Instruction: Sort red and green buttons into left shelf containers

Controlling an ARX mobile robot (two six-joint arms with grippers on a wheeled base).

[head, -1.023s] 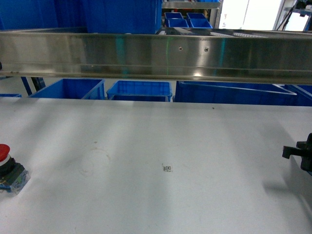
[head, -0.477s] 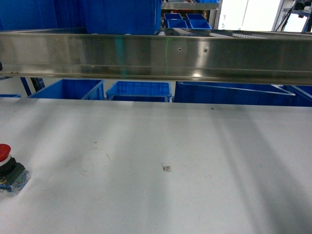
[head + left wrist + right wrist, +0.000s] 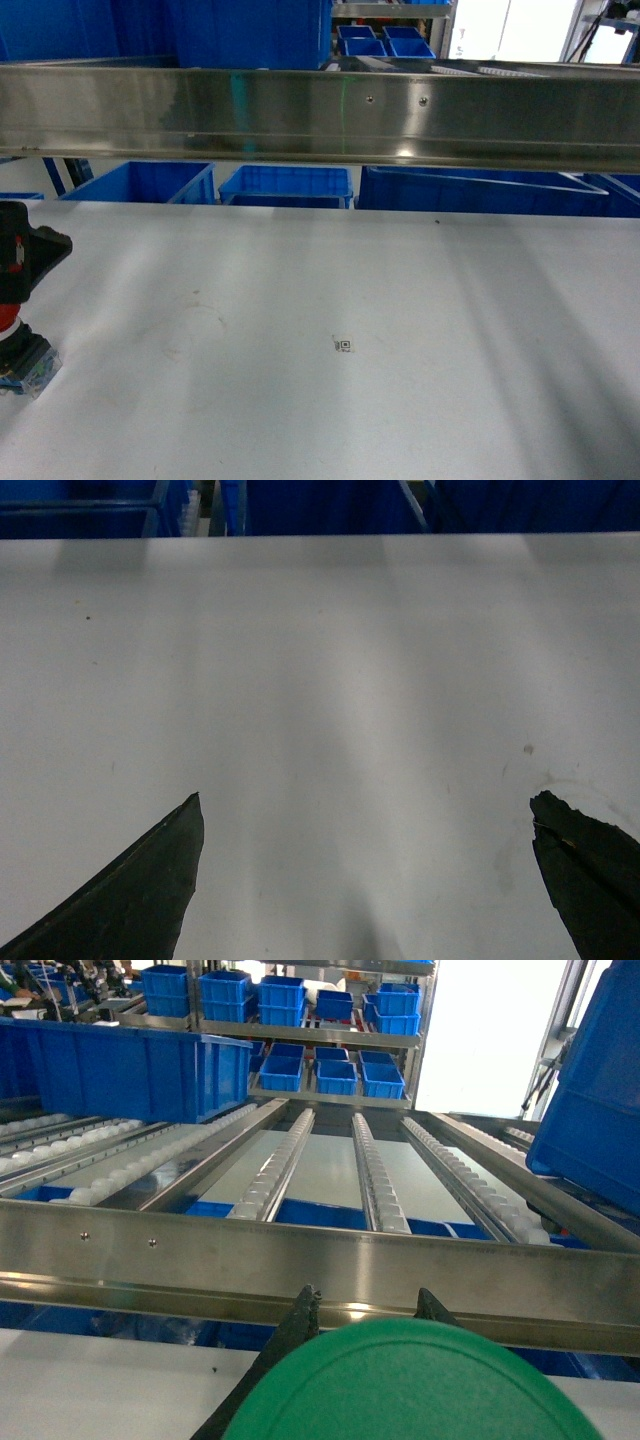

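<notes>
While left fingers (image 3: 365, 880) gape, right fingers (image 3: 365, 1310) grip one green button (image 3: 410, 1385); one red button (image 3: 10, 318).

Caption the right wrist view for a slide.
Right gripper holding a round green-capped push-button before the steel roller-rail shelf.

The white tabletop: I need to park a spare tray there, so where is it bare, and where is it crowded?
The white tabletop is bare from the small printed square marker rightward and back to the blue plastic bins under the steel rail. The near-left corner is crowded: the black left gripper hangs over the red-capped push-button.
</notes>
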